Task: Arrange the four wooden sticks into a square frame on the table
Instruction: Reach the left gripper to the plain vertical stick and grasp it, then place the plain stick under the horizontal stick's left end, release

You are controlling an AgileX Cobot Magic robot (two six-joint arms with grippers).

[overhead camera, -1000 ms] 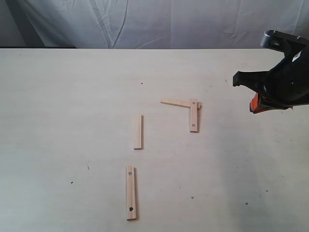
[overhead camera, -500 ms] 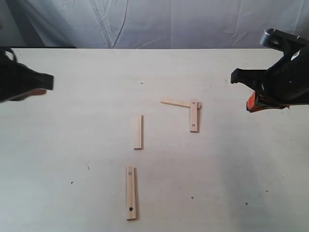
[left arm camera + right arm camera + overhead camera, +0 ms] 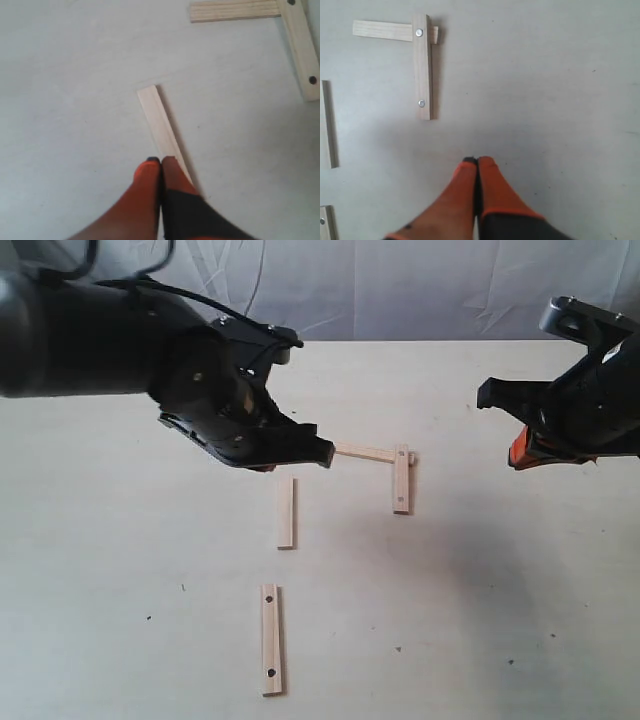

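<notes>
table: the wide, pale cream tabletop (image 3: pixel 120 640) looked as it had half a second before, with all four sticks in the same places.
left arm: the bulky black left arm (image 3: pixel 120 340) was the big change. earlier only its tip showed at the left edge of the exterior view; now it reached in to the middle.
right arm: the black right arm (image 3: pixel 590 390) had scarcely shifted and hung at the right side.
left gripper: the orange-tipped left gripper (image 3: pixel 160 162) was closed, its fingertips pressed together and holding nothing. it sat over one end of the loose plain stick; whether it touched could not be told.
right gripper: the orange-tipped right gripper (image 3: pixel 477 161) was also closed and empty, above bare table and apart from the sticks.
corner pair: a thin pale holed wood strip (image 3: pixel 401 480) ran near-to-far, crossing over the right end of a plain pale strip (image 3: pixel 362 452) that lay left-to-right, slightly tilted.
loose plain stick: the plain pale stick (image 3: pixel 286 512) lay left of the pair, long axis near-to-far.
loose holed stick: the holed pale stick (image 3: pixel 271 639) lay nearer the front, long axis the same.
</notes>
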